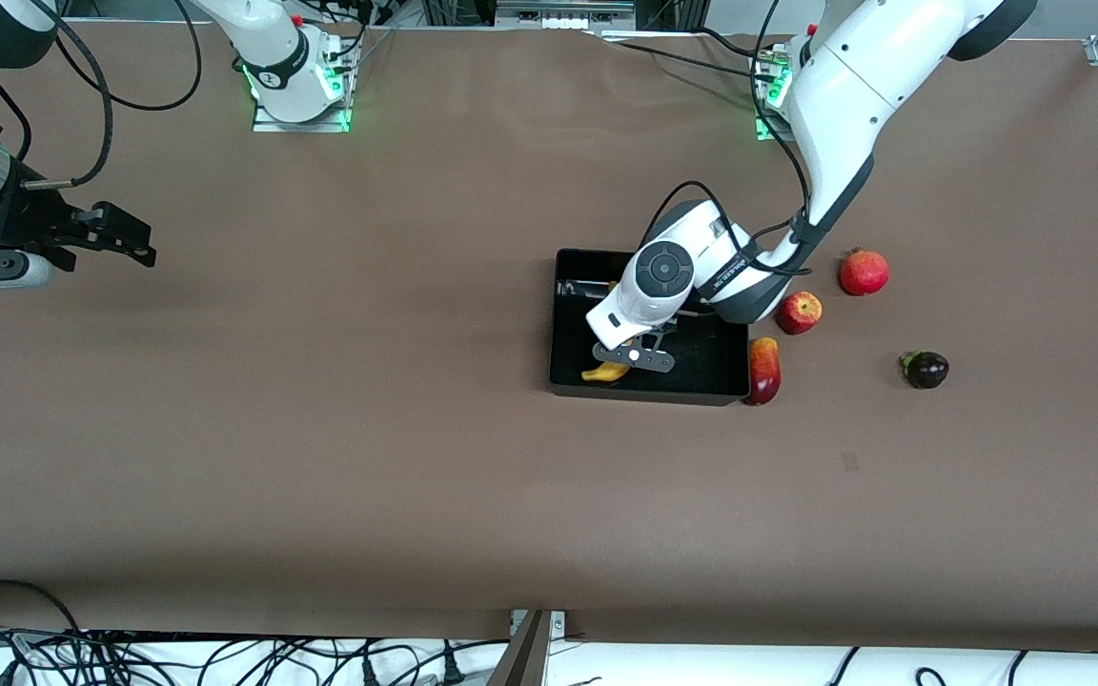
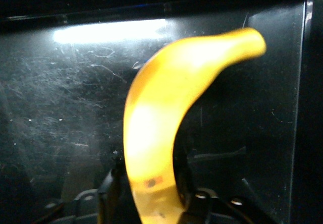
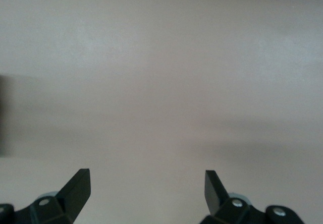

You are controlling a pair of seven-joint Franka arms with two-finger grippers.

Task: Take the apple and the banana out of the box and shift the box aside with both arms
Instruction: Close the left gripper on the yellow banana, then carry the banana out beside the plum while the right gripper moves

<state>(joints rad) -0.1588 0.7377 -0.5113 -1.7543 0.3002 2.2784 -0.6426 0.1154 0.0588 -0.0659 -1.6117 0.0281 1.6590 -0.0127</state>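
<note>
Brown table (image 1: 320, 457). The right gripper (image 1: 120, 238) waits over bare table at the right arm's end, fingers (image 3: 75, 186) spread wide and empty, well apart from the box (image 1: 568, 314). The left gripper (image 1: 640, 357) is down inside the box, fingers pinching the banana (image 2: 156, 138) at one end; in its wrist view the fruit's long curved body runs away from the fingers across the box floor. Whether the grip has fully seated is unclear. Judged step: lift the banana out. The apple (image 1: 799, 312) already lies on the table just beside the box, toward the left arm's end.
</note>
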